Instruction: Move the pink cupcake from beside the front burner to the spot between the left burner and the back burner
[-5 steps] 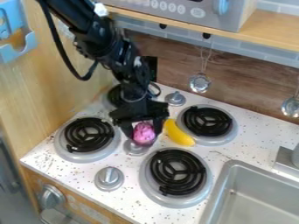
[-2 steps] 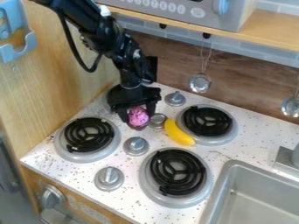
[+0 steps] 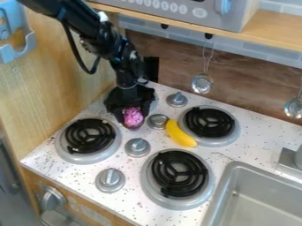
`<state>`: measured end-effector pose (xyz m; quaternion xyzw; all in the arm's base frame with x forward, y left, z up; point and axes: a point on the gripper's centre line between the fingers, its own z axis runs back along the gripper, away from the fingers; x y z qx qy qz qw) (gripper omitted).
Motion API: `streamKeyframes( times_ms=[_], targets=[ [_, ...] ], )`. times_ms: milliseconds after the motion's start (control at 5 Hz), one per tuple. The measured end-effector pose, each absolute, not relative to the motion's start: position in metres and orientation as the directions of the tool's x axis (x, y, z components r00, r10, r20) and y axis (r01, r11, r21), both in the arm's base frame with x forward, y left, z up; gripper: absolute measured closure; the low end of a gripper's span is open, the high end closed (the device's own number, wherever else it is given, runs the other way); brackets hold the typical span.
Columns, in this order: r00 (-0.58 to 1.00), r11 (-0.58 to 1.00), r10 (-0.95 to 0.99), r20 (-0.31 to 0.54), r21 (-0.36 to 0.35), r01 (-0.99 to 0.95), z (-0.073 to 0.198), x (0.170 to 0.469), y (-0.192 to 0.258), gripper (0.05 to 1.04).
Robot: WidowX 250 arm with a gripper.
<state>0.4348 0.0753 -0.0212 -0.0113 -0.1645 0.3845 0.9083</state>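
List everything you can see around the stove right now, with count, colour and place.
Pink object: one, pink, in the gripper
Banana: one, yellow, beside the back-right burner
Burners: four, black coils with grey rims, on the counter; back-left one partly hidden
Knobs: four, silver-grey, among the burners
Dial: one, grey, wooden front below
Counter: one, speckled white, under the burners
Sink: one, grey, lower right
Ladles: two, silver, hanging at the back
Microwave: one, grey, on the shelf
Shelf: one, light wood, top right
Holder: one, blue, left wall
Arm: one, black, upper left
Gripper: one, black, left of the banana
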Motion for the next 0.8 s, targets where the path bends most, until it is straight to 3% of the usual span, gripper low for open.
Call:
streamKeyframes(
  times_ms=[600, 800],
  targets=[
    [0.643, 0.698, 0.702, 0.307, -0.117, -0.706, -0.032, 0.442, 0.085, 0.196],
    [0.637, 0.691, 0.706, 0.309, -0.106, -0.715, -0.031, 0.441, 0.087, 0.148]
  ],
)
